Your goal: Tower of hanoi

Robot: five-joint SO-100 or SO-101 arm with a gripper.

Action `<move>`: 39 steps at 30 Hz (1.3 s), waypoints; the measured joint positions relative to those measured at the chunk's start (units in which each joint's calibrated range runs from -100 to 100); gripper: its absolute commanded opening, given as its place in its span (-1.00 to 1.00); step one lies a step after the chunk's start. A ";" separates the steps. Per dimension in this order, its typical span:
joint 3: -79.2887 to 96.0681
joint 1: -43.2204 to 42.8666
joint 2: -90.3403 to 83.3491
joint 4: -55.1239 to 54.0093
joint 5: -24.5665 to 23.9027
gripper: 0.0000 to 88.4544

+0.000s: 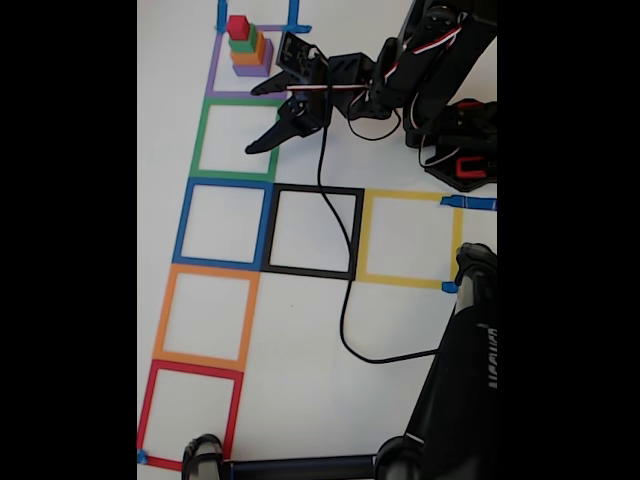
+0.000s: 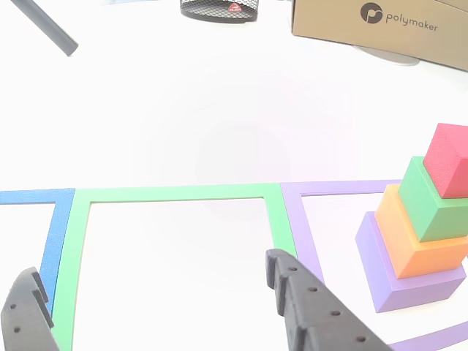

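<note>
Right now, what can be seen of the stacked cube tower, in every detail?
The tower of four plain matte cubes stands upright and complete: purple base, then orange, green and red on top, each smaller than the one below and resting on it, slightly offset. It sits on the white table inside the purple tape-outlined square, at the top left of the fixed view. The black gripper is beside it with jaws open, touching nothing.

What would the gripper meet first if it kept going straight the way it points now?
Probably nothing soon. The open gripper points across the green tape square toward bare white table. The cube tower stands off to the right in the other view, seemingly outside that line, though depth is unclear.
</note>
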 measured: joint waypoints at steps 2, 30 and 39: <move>0.09 -0.59 -0.17 0.24 -0.90 -0.97; 3.36 -3.51 -78.94 61.91 -144.60 -0.97; 3.36 -0.82 -78.94 52.96 -103.06 -0.97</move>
